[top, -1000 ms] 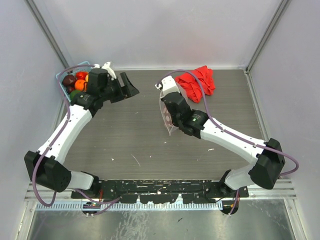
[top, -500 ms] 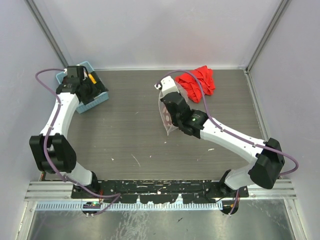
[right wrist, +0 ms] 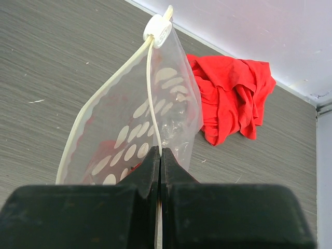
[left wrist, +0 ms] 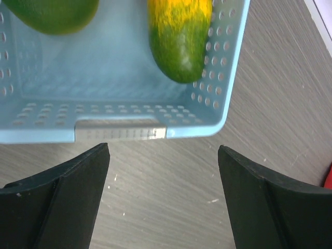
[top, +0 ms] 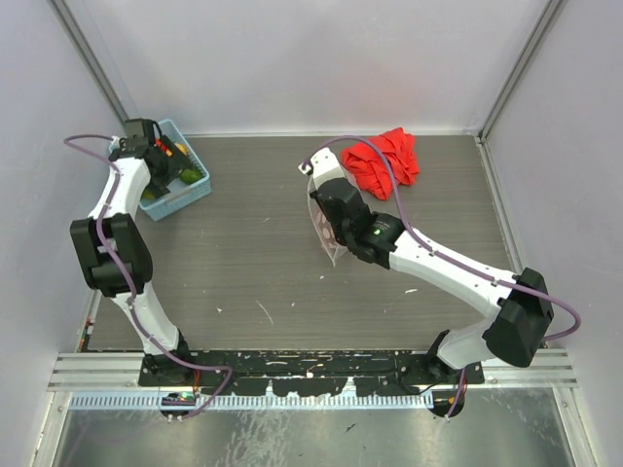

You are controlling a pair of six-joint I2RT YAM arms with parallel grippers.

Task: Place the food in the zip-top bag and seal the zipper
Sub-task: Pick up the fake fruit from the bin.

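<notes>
The clear dotted zip-top bag (top: 328, 232) hangs upright from my right gripper (top: 331, 206), which is shut on its zipper strip (right wrist: 151, 98). A white slider (right wrist: 157, 28) sits at the strip's far end. A red shape (right wrist: 106, 149) shows through the bag's lower part. My left gripper (top: 159, 161) is open and empty above the light blue basket (top: 198, 189) at the far left. In the left wrist view, its open fingers (left wrist: 62, 192) hang over the table just outside the basket wall (left wrist: 119, 132). A green fruit (left wrist: 52, 13) and a yellow-green fruit (left wrist: 179, 39) lie inside.
A crumpled red cloth (top: 387, 161) lies at the back right, behind the bag, and shows in the right wrist view (right wrist: 233, 98). Grey walls close the table at the back and both sides.
My left arm has swung back from the table's middle to the far left and now hovers over the basket, open. The right arm has held the bag still.
</notes>
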